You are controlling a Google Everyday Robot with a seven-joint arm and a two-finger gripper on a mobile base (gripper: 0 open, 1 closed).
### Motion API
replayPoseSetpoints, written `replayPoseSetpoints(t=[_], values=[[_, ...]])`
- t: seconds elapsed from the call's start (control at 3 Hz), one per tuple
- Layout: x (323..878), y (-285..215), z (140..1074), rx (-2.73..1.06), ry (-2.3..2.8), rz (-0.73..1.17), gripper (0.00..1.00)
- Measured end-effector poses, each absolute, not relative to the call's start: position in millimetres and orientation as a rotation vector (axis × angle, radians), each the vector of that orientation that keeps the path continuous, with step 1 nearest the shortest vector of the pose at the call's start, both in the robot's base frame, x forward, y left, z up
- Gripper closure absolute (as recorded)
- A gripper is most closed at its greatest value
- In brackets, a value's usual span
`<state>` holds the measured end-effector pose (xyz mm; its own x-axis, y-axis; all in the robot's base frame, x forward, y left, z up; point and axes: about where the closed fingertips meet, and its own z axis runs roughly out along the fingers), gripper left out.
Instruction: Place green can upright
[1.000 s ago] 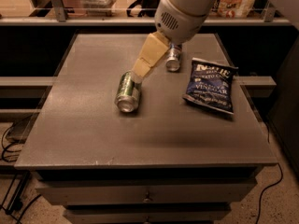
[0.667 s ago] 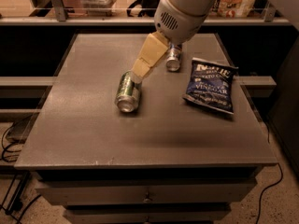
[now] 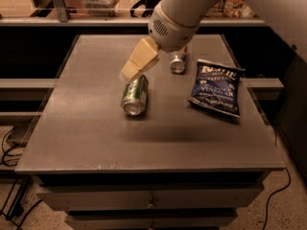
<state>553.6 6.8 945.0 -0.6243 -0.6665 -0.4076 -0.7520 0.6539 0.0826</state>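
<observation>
Noted against one second ago: slight shift of the pincer [image 3: 136, 63] leftward and down toward the green can [image 3: 134, 95]; no shift of anything else but the can, slightly rightward. Now poised just above the can's far end, seemingly short of contact, though not certain from this angle. Open or closed: cannot tell.

Green can lying on its side near the middle of the surface [image 3: 86, 128], one silver end toward the camera, long axis running away from it. Not yet upright; step in hand judged as the approach for a grasp. Approach at the far end judged suited to tipping the can up onto its base.

Count: two cans, namely the green one and a slimmer can [image 3: 177, 64] beyond it, partly hidden by the arm; one blue bag of vinegar chips [image 3: 216, 87] lying flat to the right, well apart from both; one pincer.
</observation>
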Motion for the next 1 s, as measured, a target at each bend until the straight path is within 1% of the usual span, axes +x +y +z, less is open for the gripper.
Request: replayPoseSetpoints(t=[0.33, 0.67, 1.0], values=[[565, 32, 929, -0.988, 2.592, 0.482, 0.0], [581, 57, 913, -0.888, 2.639, 0.571, 0.0], [595, 70, 891, -0.797, 2.711, 0.604, 0.0]])
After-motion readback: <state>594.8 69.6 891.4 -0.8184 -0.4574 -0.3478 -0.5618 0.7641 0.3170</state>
